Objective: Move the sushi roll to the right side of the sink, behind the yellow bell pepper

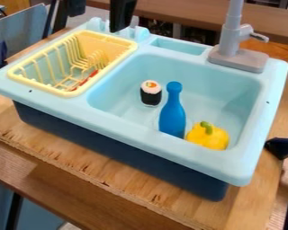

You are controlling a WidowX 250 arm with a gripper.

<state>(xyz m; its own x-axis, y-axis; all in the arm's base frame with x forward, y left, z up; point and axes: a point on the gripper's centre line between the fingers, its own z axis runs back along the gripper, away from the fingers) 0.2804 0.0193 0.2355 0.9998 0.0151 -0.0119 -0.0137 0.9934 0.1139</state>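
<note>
You can read no text, label, brand, number or sign on anything in view.
</note>
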